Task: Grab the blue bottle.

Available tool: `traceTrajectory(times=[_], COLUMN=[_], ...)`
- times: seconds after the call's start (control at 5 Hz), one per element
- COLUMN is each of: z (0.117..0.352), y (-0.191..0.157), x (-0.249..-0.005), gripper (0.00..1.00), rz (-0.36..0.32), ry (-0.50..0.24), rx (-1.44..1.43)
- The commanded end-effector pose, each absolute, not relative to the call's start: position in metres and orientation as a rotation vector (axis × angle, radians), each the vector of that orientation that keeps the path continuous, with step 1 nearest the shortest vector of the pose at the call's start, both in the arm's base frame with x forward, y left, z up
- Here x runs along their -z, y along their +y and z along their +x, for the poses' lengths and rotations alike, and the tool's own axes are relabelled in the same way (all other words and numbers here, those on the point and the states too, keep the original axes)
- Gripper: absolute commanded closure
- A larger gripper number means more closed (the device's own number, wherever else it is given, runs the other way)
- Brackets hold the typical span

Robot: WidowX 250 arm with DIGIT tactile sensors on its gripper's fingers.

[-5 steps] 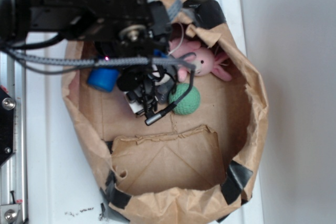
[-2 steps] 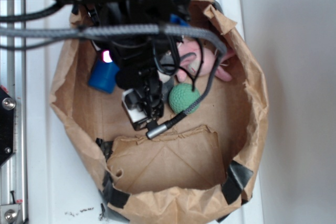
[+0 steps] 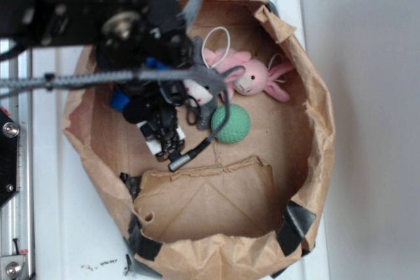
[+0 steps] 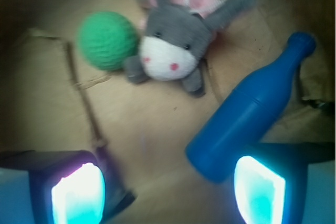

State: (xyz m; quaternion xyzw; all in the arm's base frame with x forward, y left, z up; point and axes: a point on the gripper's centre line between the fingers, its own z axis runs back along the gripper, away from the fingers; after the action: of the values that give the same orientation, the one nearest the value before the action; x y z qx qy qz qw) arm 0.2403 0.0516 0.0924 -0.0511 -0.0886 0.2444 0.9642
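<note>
Comparing with a moment ago, the arm has swung left in the exterior view, uncovering the pink bunny (image 3: 252, 78) and more of the paper bag (image 3: 315, 129). The gripper (image 4: 168, 192) hangs with its jaws spread wide, holding nothing. The blue bottle (image 4: 252, 111) lies tilted on the bag floor, its wide base just beside the right finger (image 4: 260, 190), narrow neck pointing away. It is solid matte blue. A grey plush donkey (image 4: 170, 45) and green ball (image 4: 107, 39) lie nearby.
</note>
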Motion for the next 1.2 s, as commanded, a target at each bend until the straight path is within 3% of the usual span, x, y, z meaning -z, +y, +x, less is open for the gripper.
traceTrajectory(times=[0.0,0.6,1.0], z=[0.241,0.237,0.245], y=[0.093,0.148,0.152], x=[-0.103,-0.095,-0.074], gripper=[0.0,0.0,0.0], rz=[-0.102,-0.074,-0.032], ry=[-0.195,-0.189,-0.241], rx=[-0.501,-0.506,-0.542])
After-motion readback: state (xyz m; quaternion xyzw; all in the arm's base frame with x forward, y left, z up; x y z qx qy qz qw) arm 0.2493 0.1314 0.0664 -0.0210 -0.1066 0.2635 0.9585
